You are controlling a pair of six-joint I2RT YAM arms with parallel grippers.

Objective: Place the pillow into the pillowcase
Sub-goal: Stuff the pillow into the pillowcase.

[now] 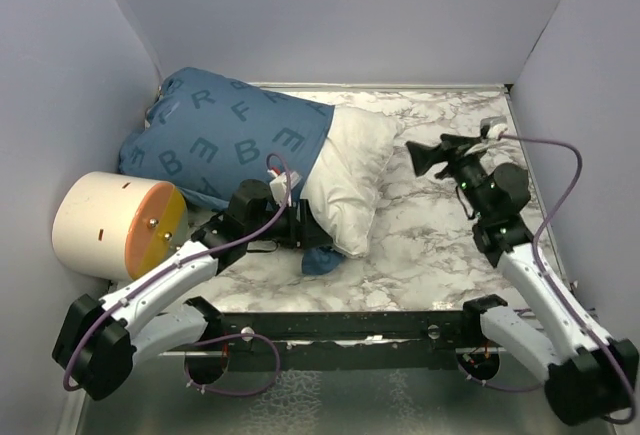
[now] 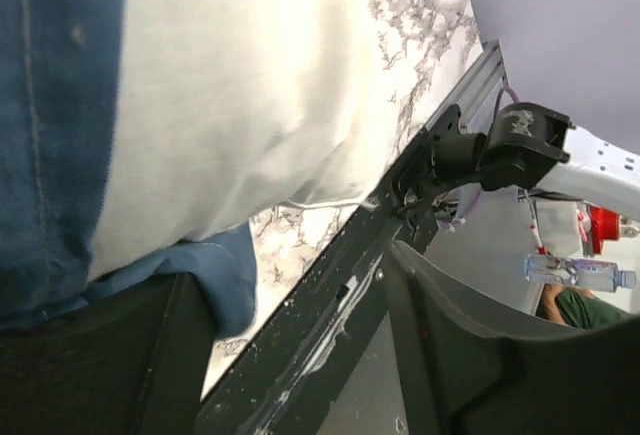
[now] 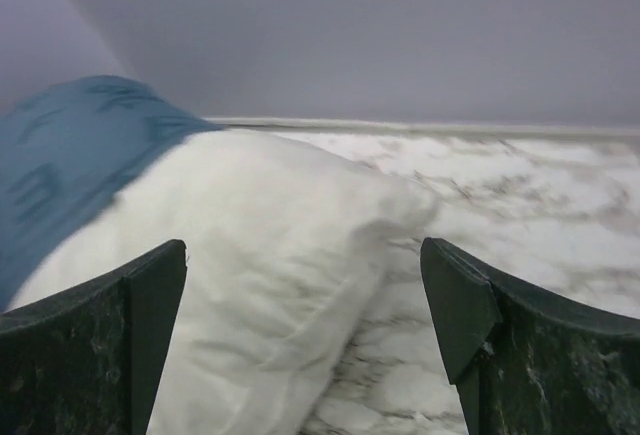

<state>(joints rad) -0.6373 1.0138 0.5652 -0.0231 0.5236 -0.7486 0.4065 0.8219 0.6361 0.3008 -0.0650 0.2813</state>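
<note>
The blue pillowcase [image 1: 225, 135] with dark letters lies at the back left. The white pillow [image 1: 350, 180] sits partly inside it, its right end sticking out onto the marble table. My left gripper [image 1: 305, 227] is at the pillow's near edge, its tips in view. In the left wrist view the left gripper [image 2: 295, 275] is open; the pillowcase hem [image 2: 215, 275] drapes by one finger, with the pillow [image 2: 240, 95] above. My right gripper [image 1: 418, 155] is open and empty, just right of the pillow. In the right wrist view the right gripper [image 3: 303, 255] faces the pillow [image 3: 260, 255] and pillowcase [image 3: 70, 155].
A cream cylinder with an orange end [image 1: 115, 220] lies at the left wall. Lavender walls close the left, back and right sides. A black rail [image 1: 400, 325] runs along the table's near edge. Bare marble [image 1: 440, 245] lies right of the pillow.
</note>
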